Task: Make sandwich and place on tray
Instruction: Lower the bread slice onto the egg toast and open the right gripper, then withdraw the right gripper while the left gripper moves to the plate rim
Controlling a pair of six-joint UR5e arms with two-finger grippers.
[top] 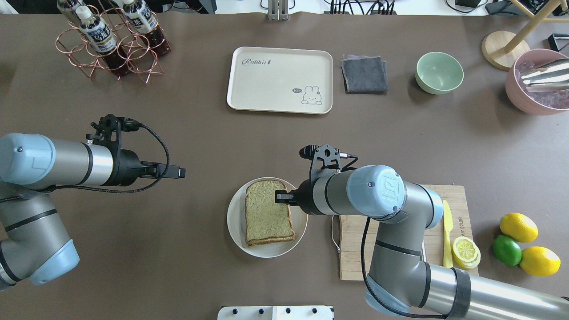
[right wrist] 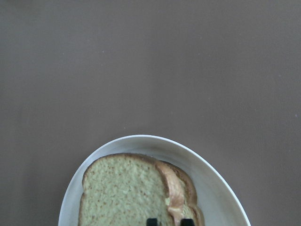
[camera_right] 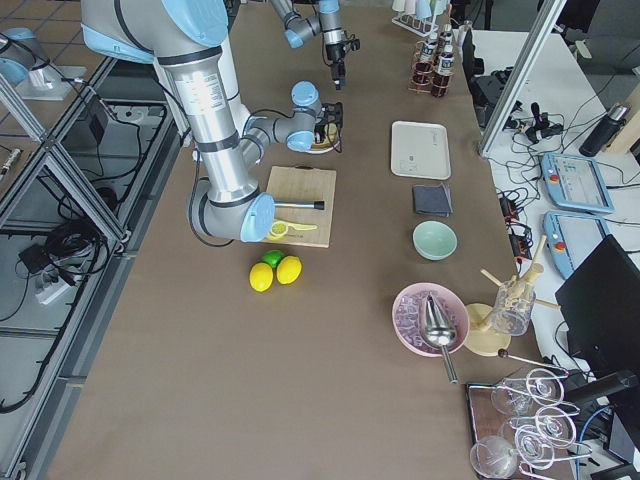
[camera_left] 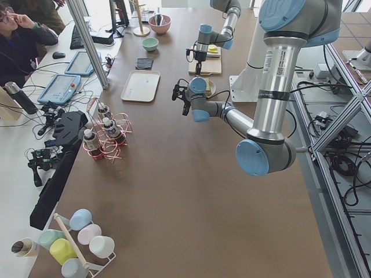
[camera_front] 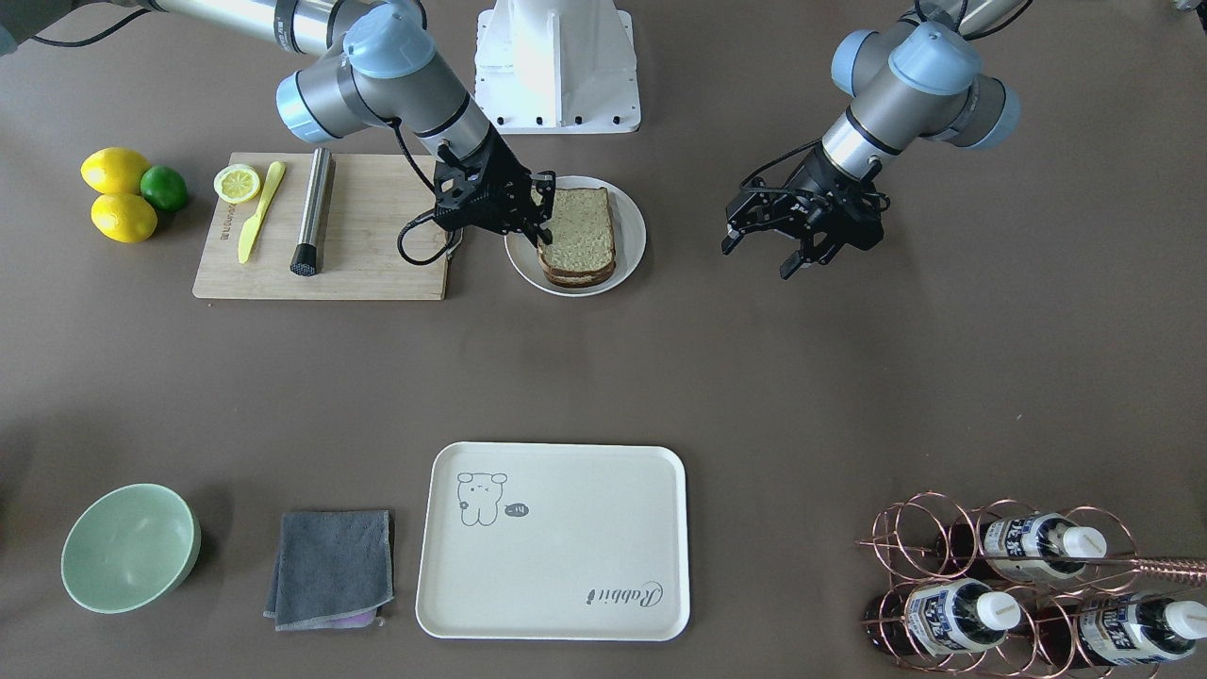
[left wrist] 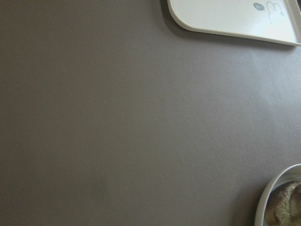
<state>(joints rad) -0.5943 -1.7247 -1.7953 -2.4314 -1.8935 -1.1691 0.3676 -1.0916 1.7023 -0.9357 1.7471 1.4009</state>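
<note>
The sandwich (camera_front: 577, 236) lies on its round white plate (camera_front: 630, 236), two bread slices stacked; the egg is hidden. It also shows in the overhead view (top: 268, 213) and the right wrist view (right wrist: 127, 193). My right gripper (camera_front: 544, 212) is at the sandwich's edge nearest the cutting board. Its fingertips (right wrist: 151, 221) stand a narrow gap apart and still have the top slice's edge between them. My left gripper (camera_front: 759, 256) is open and empty above bare table, to the plate's other side. The cream tray (camera_front: 566, 556) lies empty at the operators' side of the table and shows in the overhead view (top: 275, 84).
The wooden cutting board (camera_front: 377, 236) beside the plate holds a lemon half (camera_front: 237, 183), a yellow knife (camera_front: 256, 212) and a metal cylinder (camera_front: 313, 212). Lemons and a lime (camera_front: 132, 193) lie beyond it. A green bowl (camera_front: 129, 547), grey cloth (camera_front: 332, 566) and bottle rack (camera_front: 1018, 585) flank the tray.
</note>
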